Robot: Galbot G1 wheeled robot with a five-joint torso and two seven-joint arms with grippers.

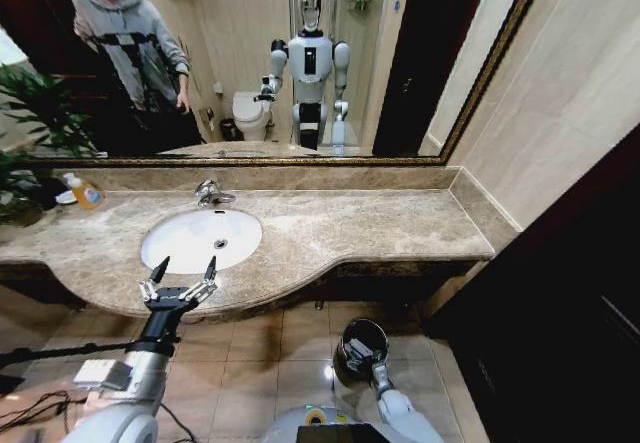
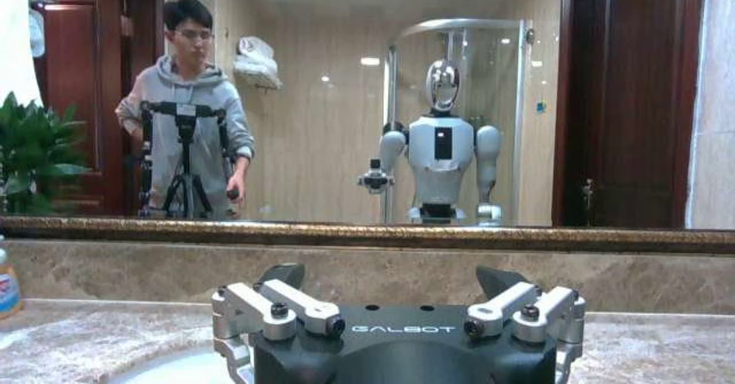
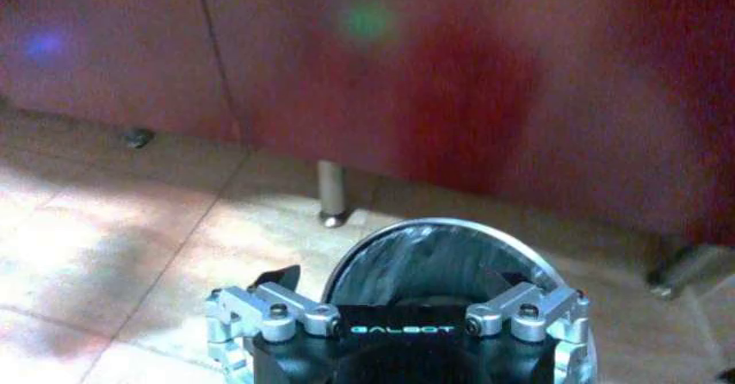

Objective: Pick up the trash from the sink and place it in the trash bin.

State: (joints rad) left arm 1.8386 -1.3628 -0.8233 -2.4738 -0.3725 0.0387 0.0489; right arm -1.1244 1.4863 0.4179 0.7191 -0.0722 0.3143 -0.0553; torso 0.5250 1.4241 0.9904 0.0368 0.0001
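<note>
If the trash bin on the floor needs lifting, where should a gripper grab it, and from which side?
Probably the metallic rim, from straight above: the trash bin stands upright with its top open, right under the open right gripper. One finger inside the wall, one outside.
</note>
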